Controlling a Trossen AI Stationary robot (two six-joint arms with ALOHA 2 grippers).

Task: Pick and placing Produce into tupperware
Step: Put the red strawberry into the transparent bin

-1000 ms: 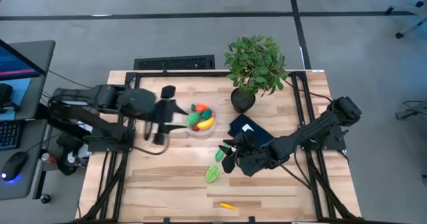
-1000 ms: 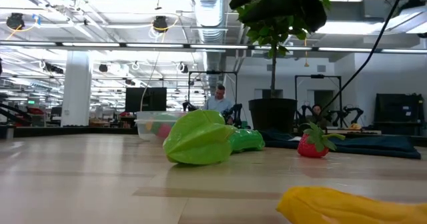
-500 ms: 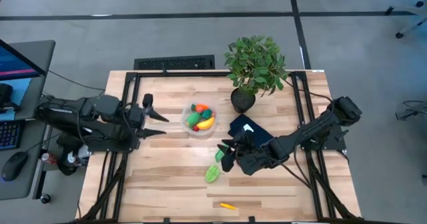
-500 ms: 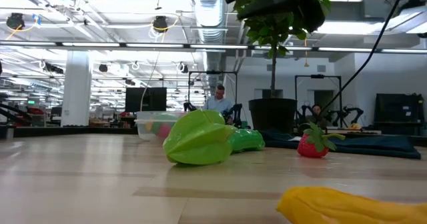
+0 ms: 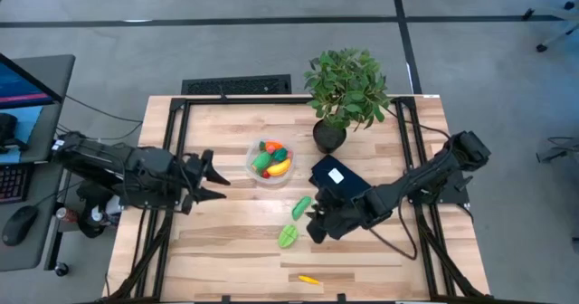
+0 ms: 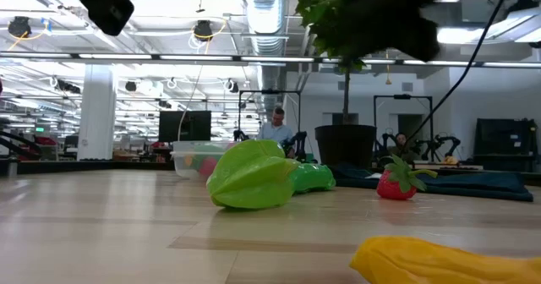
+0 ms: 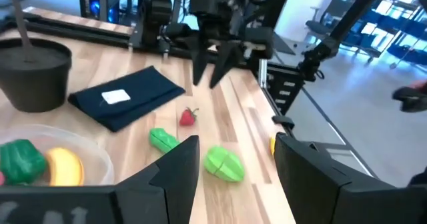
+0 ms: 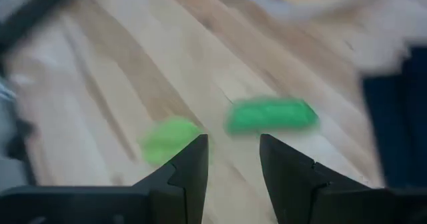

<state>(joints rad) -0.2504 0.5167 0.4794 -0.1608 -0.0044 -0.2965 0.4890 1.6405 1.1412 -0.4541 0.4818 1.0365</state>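
A: Where is the produce seen?
B: Several pieces, a yellow one, a green one and red-orange ones among them, are held in the small round clear plastic container (image 5: 270, 162) near the middle of the pale wooden tabletop (image 5: 226, 241). A long green cucumber-like piece (image 5: 301, 206), a ribbed light green piece (image 5: 289, 237), a small red strawberry (image 7: 189, 117) and a small orange-yellow piece (image 5: 308, 279) are left on the wood.

A: The tools?
B: The left tool (image 5: 215, 176) is held with fingers apart and nothing between them, left of the container. The right tool (image 5: 314, 224) is placed just beside the cucumber-like piece; its fingers (image 8: 181, 173) are seen parted, nothing gripped.

A: Anything else noted?
B: A leafy plant in a dark pot (image 5: 344, 91) and a dark blue flat rectangle with a white label (image 5: 337, 179) are seen right of the container.
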